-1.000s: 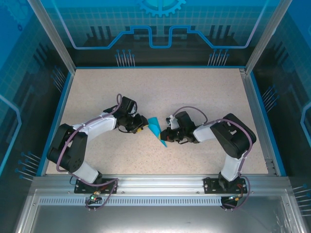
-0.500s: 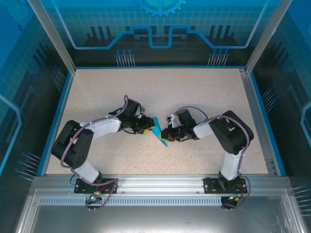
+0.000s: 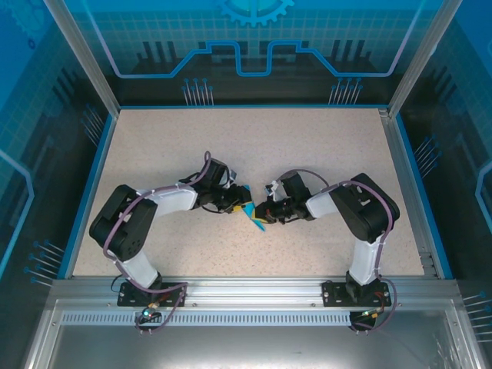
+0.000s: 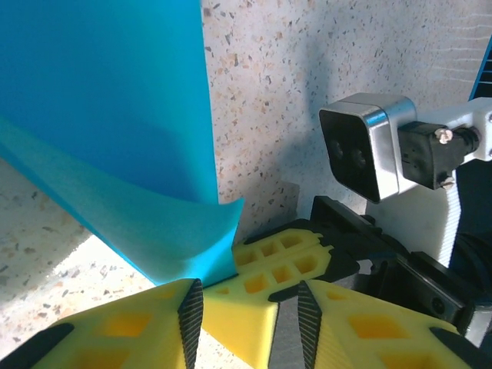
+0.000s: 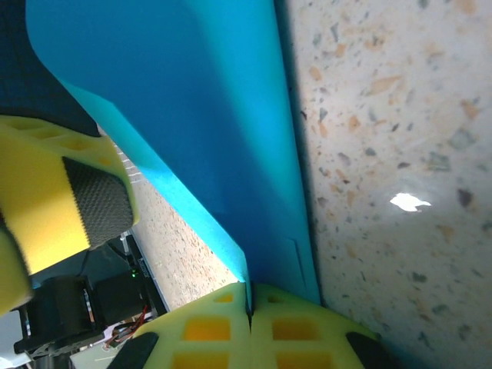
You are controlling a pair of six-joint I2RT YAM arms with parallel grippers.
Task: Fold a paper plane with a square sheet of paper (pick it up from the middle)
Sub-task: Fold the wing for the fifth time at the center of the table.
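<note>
The cyan-blue sheet of paper (image 3: 253, 218) is folded into a narrow pointed shape and stands on edge at mid-table, between the two grippers. My right gripper (image 5: 250, 296) is shut on the paper's (image 5: 192, 100) lower folded edge. In the top view the right gripper (image 3: 262, 211) faces left. My left gripper (image 3: 243, 204) faces it nose to nose. In the left wrist view my left gripper (image 4: 247, 290) is open, and the right gripper's yellow fingertips (image 4: 280, 257) poke in between its jaws. The paper (image 4: 115, 115) rises to their left.
The speckled beige tabletop (image 3: 254, 146) is bordered by a blue rim (image 3: 409, 181) and aluminium posts. The right wrist camera housing (image 4: 369, 154) sits close in front of the left gripper. One left finger pad (image 5: 96, 204) shows beside the paper.
My left gripper has swung right, up to the paper and the right gripper's tips. The paper's visible part has shrunk between the two grippers. The right gripper has stayed shut, almost in place.
</note>
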